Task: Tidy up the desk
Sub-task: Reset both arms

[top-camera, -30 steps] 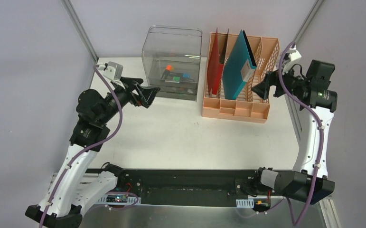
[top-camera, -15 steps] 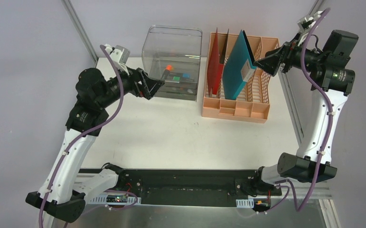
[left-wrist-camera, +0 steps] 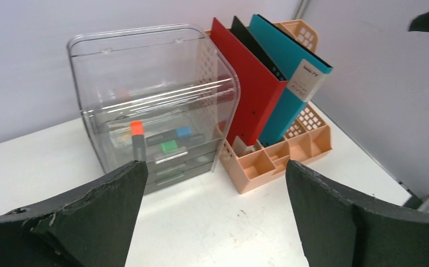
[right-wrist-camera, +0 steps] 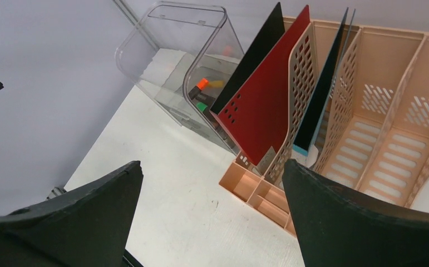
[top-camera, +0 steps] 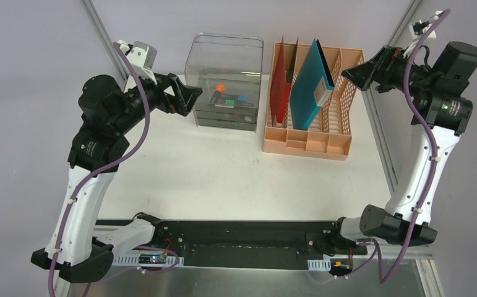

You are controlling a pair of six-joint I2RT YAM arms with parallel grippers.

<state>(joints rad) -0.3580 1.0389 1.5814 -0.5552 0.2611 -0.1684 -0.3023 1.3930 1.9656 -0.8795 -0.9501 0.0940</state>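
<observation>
Here, both hands hang above the table (top-camera: 223,176), each with its fingers spread wide and nothing between them. The left hand (top-camera: 186,99) is raised over the far left corner of the white surface; just ahead of its fingertips, and apart from them in the wrist view, stands the clear drawer box (top-camera: 223,62). Inside that box lies a marker (left-wrist-camera: 137,138) with an orange cap, and beside it are smaller pieces with green and blue ends, though which drawer holds them I cannot tell. Farther ahead of the left hand and to its right sits the peach file rack (top-camera: 339,124), just beside the box, both of them at the far edge of the table. The right hand (top-camera: 354,75) is held high over the right end of that rack, pointing nearly level across it. Directly below and ahead of this hand are the rack's bare perforated slots; beyond them the teal folder (top-camera: 307,93) stands leaning in a middle slot. Farthest from the hand, the red folder (top-camera: 279,93) stands partly open, its black inside showing, in the slot nearest the box. The table itself stretches white from beneath the two hands back toward the arm bases — the box and the rack are the only things standing on it.
</observation>
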